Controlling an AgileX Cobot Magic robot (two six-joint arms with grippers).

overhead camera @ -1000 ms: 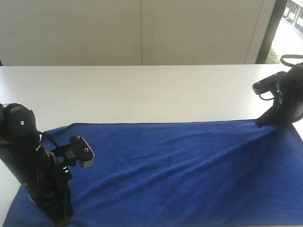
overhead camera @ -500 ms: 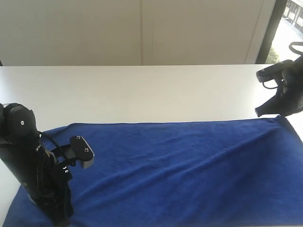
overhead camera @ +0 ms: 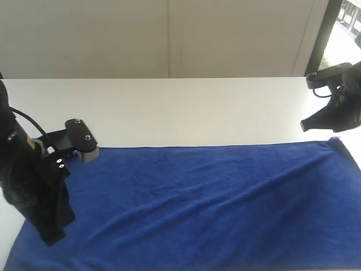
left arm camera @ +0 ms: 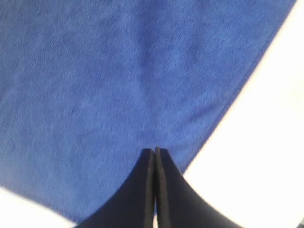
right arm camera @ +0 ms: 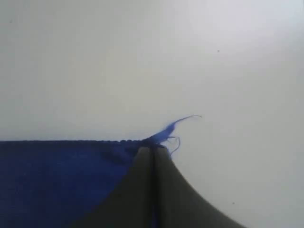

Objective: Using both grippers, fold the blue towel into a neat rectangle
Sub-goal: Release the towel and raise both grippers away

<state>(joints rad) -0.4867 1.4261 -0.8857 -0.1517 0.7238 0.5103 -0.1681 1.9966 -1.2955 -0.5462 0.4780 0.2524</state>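
While the blue towel (overhead camera: 203,197) lies spread flat along the near side of the white bench (overhead camera: 169,107), with no fold visible in it, both pairs of jaws are pressed together with no gap, and that is where trouble could start. The right gripper (overhead camera: 305,125) hangs just off the towel's far right corner (overhead camera: 333,142), above bare bench in the exterior view. Its wrist view shows the closed tips at the very corner, beside the loose thread ends (right arm camera: 183,121), and no cloth can be seen pinched between them. If it pulls away like this, I judge it would carry nothing or only a thread, which could snag, tug the corner askew or slip out partway through a fold. The left gripper (overhead camera: 52,239) stands over the towel's left end, tips raised well clear of the cloth near its edge. It pinches no pile that I can see, since the cloth below it looks flat. Should one side lift with a hold and the other without, the towel would drag diagonally, wrinkle and land as a skewed shape, not a neat rectangle. Shut jaws pushed down on fuzzy microfibre may also shove and bunch it instead of taking it, so each probably needs to open and take a full bite of the hem. The towel's near edge runs out of the exterior view, so any overhang cannot be judged.
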